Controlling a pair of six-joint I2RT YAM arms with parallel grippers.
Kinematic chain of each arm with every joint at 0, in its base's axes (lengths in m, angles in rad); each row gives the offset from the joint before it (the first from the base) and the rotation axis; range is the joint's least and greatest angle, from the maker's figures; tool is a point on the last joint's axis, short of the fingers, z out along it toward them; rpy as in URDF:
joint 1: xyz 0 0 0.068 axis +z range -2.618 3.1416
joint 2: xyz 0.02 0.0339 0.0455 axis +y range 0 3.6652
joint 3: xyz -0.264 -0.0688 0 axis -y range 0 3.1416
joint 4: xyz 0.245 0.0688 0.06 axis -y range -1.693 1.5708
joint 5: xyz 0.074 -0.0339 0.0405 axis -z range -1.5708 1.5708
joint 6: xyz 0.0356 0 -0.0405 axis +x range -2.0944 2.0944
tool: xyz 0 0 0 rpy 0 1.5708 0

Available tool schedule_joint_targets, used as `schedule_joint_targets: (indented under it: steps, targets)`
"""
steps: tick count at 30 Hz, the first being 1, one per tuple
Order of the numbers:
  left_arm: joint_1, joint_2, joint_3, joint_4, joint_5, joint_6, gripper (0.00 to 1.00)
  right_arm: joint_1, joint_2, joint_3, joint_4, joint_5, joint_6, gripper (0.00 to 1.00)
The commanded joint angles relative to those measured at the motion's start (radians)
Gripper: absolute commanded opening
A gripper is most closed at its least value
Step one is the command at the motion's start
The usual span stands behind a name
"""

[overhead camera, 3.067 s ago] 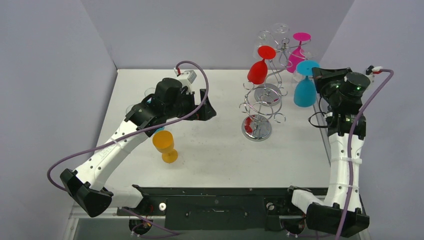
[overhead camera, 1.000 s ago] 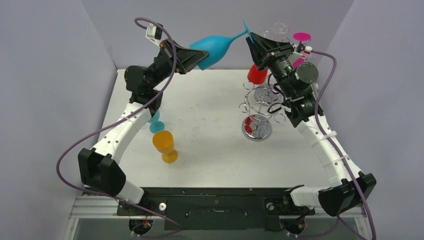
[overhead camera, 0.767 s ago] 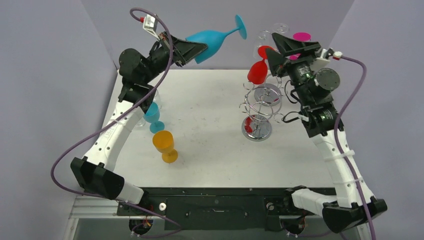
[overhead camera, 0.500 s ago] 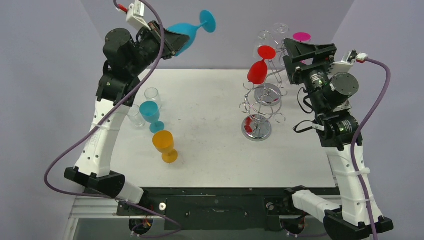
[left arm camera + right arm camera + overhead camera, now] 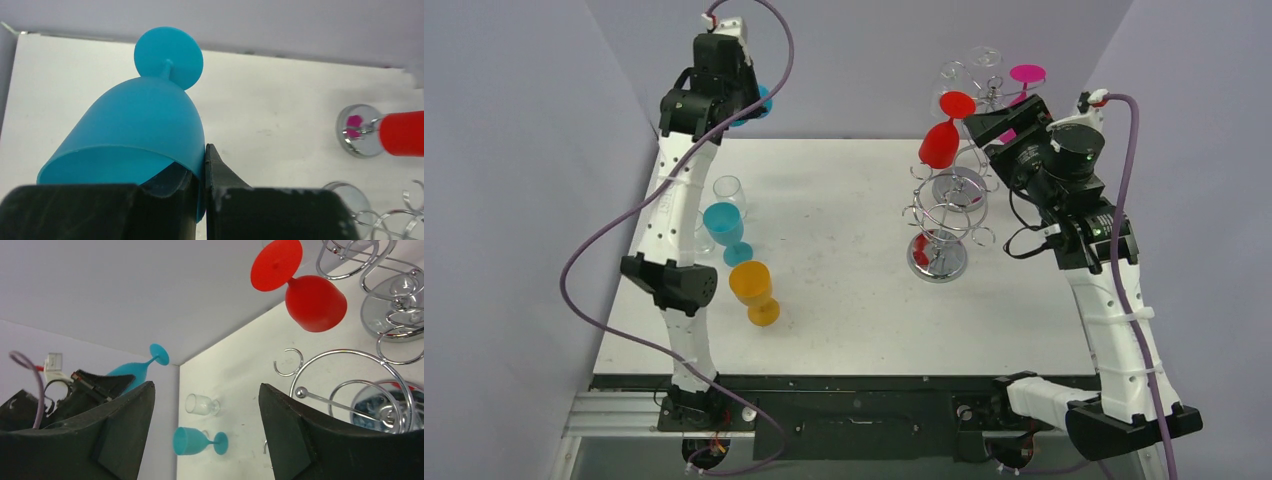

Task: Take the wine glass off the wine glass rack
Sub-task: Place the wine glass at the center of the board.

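Two arms show from above. The left one rises steeply to the far left corner, where the left claw (image 5: 742,100) carries the blue wine glass (image 5: 761,100). Only a sliver of it shows past the wrist, high over the surface (image 5: 854,300) and well apart from the wine glass rack (image 5: 949,205). The right claw (image 5: 996,130) hangs just beside the rack's upper arms, near a red glass (image 5: 938,143) and a pink glass (image 5: 1022,85) that hang there foot-up. An orange glass (image 5: 754,290), a standing blue glass (image 5: 723,225) and a clear glass (image 5: 727,188) sit on the left side of the surface. From the left wrist, the claw is clamped on the blue wine glass (image 5: 145,125), pinching the bowl's wall near the rim, with the foot pointing away toward the far wall. The red glass and the rack's chrome base (image 5: 357,131) lie at the right edge. From the right wrist, the right claw's fingers (image 5: 125,425) stand wide apart with nothing between them. The rack's wire loops and the red glass fill the upper right, and the blue wine glass (image 5: 132,371) shows at far left in the other claw.
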State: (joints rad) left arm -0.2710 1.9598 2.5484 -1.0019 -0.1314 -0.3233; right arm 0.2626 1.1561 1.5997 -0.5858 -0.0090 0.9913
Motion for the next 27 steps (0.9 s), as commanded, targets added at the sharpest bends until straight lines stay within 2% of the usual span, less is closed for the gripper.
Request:
schedule_joint_targets:
  steps: [1,7,10,17,27]
  targets:
    - [0.024,0.101,0.128,-0.149,-0.137,0.088,0.0,0.008,0.007,0.039,-0.049,-0.023,-0.093,0.71]
    - [0.128,0.14,-0.008,-0.128,-0.199,0.048,0.0,0.009,0.031,0.051,-0.091,-0.041,-0.144,0.71]
    - [0.198,0.154,-0.033,-0.138,-0.158,0.04,0.0,0.014,0.042,0.034,-0.079,-0.052,-0.148,0.71]
    - [0.33,0.226,0.014,-0.22,-0.031,0.061,0.0,0.036,0.075,0.028,-0.072,-0.08,-0.162,0.7]
    - [0.375,0.292,-0.023,-0.24,0.054,0.086,0.0,0.046,0.101,0.03,-0.068,-0.099,-0.163,0.7]
